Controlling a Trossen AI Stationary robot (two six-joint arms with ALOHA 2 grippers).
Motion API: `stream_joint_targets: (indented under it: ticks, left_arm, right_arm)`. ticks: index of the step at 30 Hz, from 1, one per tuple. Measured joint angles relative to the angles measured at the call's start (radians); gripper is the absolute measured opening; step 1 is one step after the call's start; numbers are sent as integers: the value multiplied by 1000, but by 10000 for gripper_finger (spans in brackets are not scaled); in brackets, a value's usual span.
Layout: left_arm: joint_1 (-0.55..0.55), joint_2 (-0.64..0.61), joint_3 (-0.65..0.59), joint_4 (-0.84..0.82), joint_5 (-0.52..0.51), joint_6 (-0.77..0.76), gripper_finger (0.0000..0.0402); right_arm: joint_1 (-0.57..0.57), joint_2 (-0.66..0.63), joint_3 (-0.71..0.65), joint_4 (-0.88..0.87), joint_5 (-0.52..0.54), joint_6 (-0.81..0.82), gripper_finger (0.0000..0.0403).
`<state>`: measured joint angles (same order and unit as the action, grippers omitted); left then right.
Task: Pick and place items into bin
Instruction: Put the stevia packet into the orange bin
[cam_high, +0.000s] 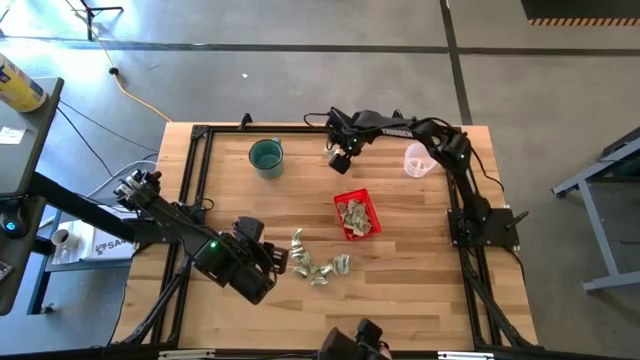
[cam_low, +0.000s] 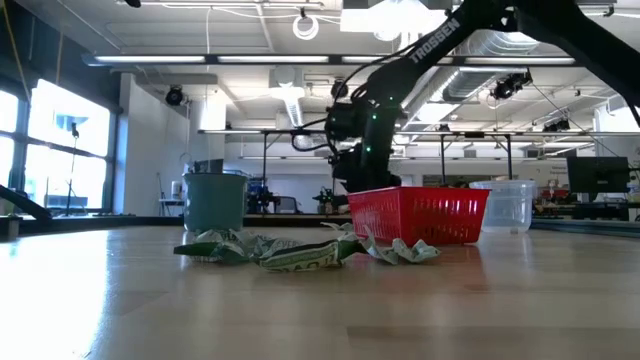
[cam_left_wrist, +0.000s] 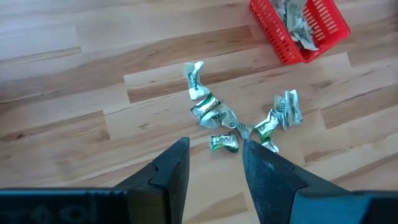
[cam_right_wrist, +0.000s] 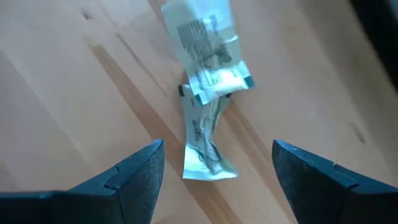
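Observation:
Several crumpled green-and-whitish items (cam_high: 318, 266) lie loose on the wooden table and show in the low view (cam_low: 300, 252). The red basket (cam_high: 357, 214) stands just beyond them with more items inside. My left gripper (cam_high: 272, 262) is open and empty beside the left of the loose items (cam_left_wrist: 214, 115), its fingers pointing at them. My right gripper (cam_high: 341, 160) is open over the table beyond the basket's far end. One crumpled item (cam_right_wrist: 205, 93) shows between its fingers against the wood, untouched. That item lies on the table.
A teal cup (cam_high: 266, 157) stands at the far left of the table. A clear plastic cup (cam_high: 418, 160) stands at the far right. A black frame runs along the table's edges (cam_high: 190, 190). Bare wood lies near the front edge.

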<state>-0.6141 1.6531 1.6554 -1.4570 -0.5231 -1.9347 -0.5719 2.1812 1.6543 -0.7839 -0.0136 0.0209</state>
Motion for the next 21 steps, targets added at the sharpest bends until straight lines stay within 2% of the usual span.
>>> stream_joint_targets:
  ticks: [4, 7, 21]
  left_arm:
    - [0, 0, 0, 0, -1, 0, 182]
    - [0, 0, 0, 0, -1, -3, 182]
    - [0, 0, 0, -6, -3, -4, 182]
  right_arm:
    - [6, 24, 0, 2, 23, -10, 280]
    - [6, 26, 0, 9, 26, -35, 255]
    - [1, 27, 0, 41, -56, -56, 57]
